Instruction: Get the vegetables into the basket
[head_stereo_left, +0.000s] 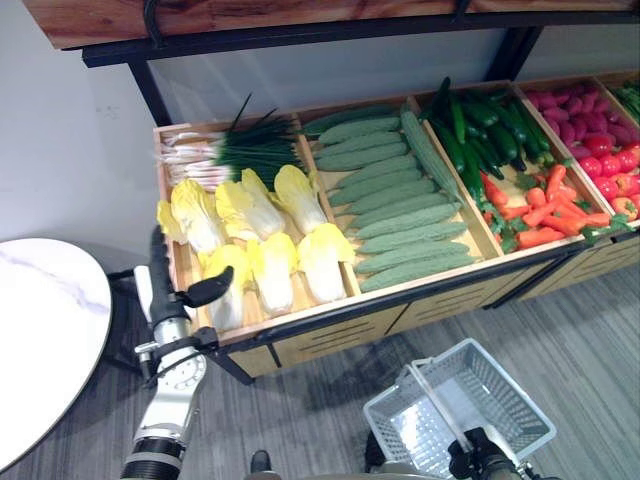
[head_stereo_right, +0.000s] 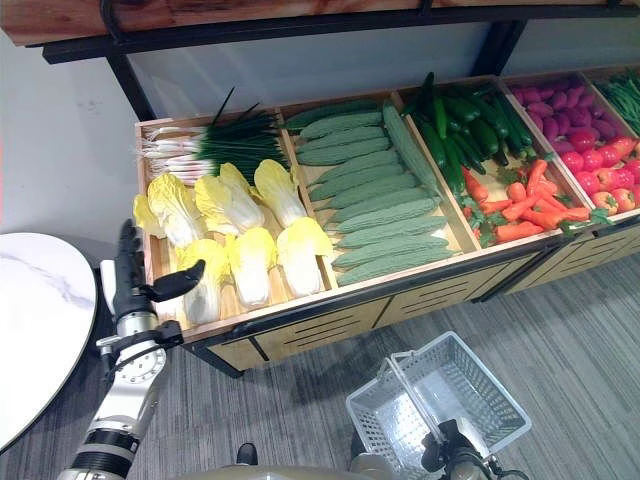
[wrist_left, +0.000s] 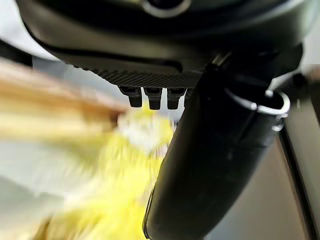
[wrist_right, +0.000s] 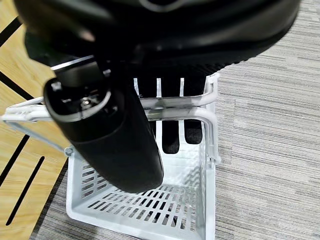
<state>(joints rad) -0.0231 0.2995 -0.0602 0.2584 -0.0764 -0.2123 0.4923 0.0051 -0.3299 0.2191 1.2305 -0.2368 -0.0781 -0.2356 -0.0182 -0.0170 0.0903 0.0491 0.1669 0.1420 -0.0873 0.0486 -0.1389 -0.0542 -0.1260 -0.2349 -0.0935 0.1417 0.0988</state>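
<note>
The left hand (head_stereo_left: 170, 290) hovers at the near-left corner of the wooden display shelf (head_stereo_left: 300, 325), fingers straight and thumb spread, holding nothing; its wrist view shows pale yellow cabbage just past the fingertips. The Chinese cabbages (head_stereo_left: 270, 260) lie in the leftmost bin with spring onions (head_stereo_left: 230, 150) behind them; green ridged gourds (head_stereo_left: 395, 215) fill the next bin, then cucumbers (head_stereo_left: 480, 135) and carrots (head_stereo_left: 550, 205), with red and purple produce further right. The right hand (wrist_right: 170, 125) has its fingers curled round the white handle of the basket (head_stereo_left: 480, 390), which hangs empty above the grey floor, well apart from the cabbages. The risks, as I judge them: a cabbage is broad and rounded, so a shallow grasp could let it slip; the hand could knock the bin's front rim on the way in; and the basket could swing on its handle as a vegetable drops in. No brand, label or writing can be read. A round white worktop (head_stereo_left: 45, 330) stands to the left.
</note>
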